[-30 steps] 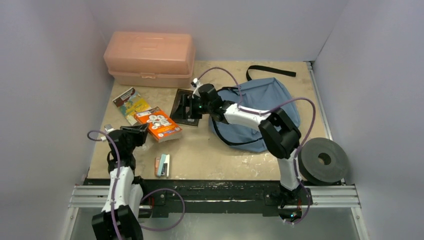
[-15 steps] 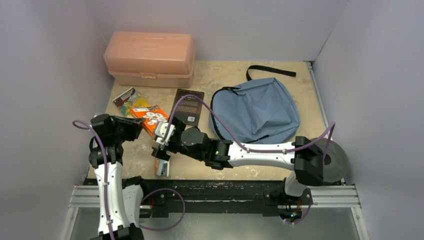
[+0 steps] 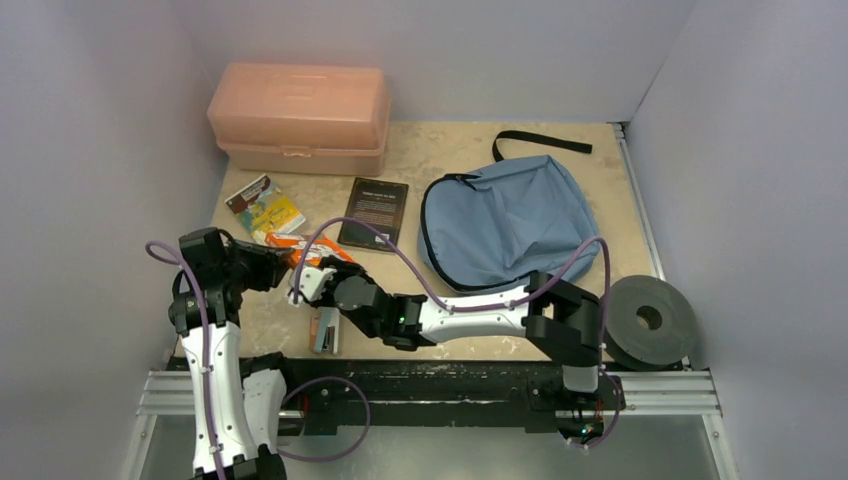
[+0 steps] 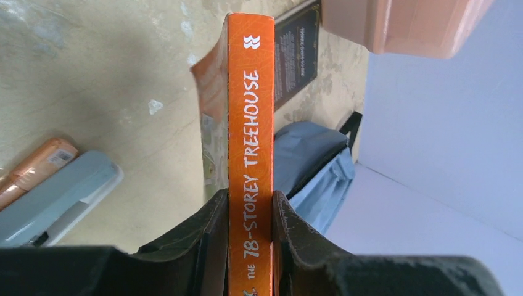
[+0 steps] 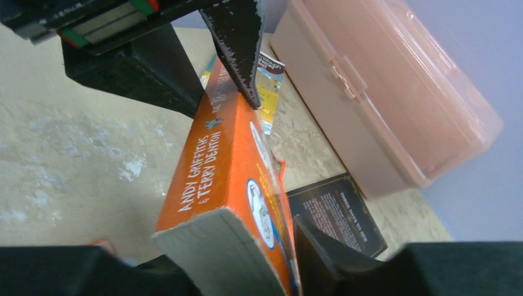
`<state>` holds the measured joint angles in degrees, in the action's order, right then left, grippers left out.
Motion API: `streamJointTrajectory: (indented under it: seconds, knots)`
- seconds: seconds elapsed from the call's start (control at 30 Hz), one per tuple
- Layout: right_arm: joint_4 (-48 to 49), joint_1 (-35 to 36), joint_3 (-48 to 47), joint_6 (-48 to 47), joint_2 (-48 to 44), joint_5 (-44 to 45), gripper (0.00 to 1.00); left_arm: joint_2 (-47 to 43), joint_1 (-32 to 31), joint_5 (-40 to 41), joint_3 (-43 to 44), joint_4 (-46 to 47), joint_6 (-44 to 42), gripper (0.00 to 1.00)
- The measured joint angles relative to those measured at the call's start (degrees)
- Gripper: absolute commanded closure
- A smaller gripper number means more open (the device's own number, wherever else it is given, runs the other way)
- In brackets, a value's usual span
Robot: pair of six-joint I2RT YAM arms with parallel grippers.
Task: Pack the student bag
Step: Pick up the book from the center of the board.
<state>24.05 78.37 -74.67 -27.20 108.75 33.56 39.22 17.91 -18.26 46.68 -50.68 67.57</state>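
Observation:
The student bag [image 3: 510, 220], soft dusty-blue with a black strap, lies flat at the back right of the table; its edge also shows in the left wrist view [image 4: 308, 160]. An orange paperback [image 3: 300, 247] hangs above the table between both arms. My left gripper [image 4: 250, 203] is shut on its spine [image 4: 250, 123]. My right gripper [image 5: 247, 246] reaches across from the right and straddles the book's page end [image 5: 216, 166], jaws open, with one finger [image 5: 308, 246] close beside the front cover. The left gripper's fingers [image 5: 237, 49] grip the far end in that view.
A salmon-pink plastic box [image 3: 300, 118] stands at the back left. A black book [image 3: 374, 213] and a colourful booklet [image 3: 262, 205] lie flat in front of it. A grey-blue stapler with an orange item [image 3: 325, 330] lies near the front edge. A black roll [image 3: 648, 320] sits front right.
My right arm left the black book lying flat beside the bag and swung to the front left, onto the orange book's end. My left arm lifted that book off the table.

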Motion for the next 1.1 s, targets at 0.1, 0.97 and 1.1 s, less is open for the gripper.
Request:
streamJointTrajectory:
  seconds: [0.1,0.97,1.1]
  knots:
    - [-0.79,0.11,0.09,4.13,-0.83,-0.39,1.00,0.42,-0.09,-1.46,1.20,0.42,0.28,0.24]
    - [45.00,-39.21,29.90,131.97,-18.75,-48.48,1.00,-3.23,-34.36,-2.23,-8.98,61.99,2.75,0.04]
    - [47.15,-38.99,29.88,136.06,-18.58,-47.98,1.00,1.55,-41.86,4.31,-9.09,68.24,0.44,0.05]
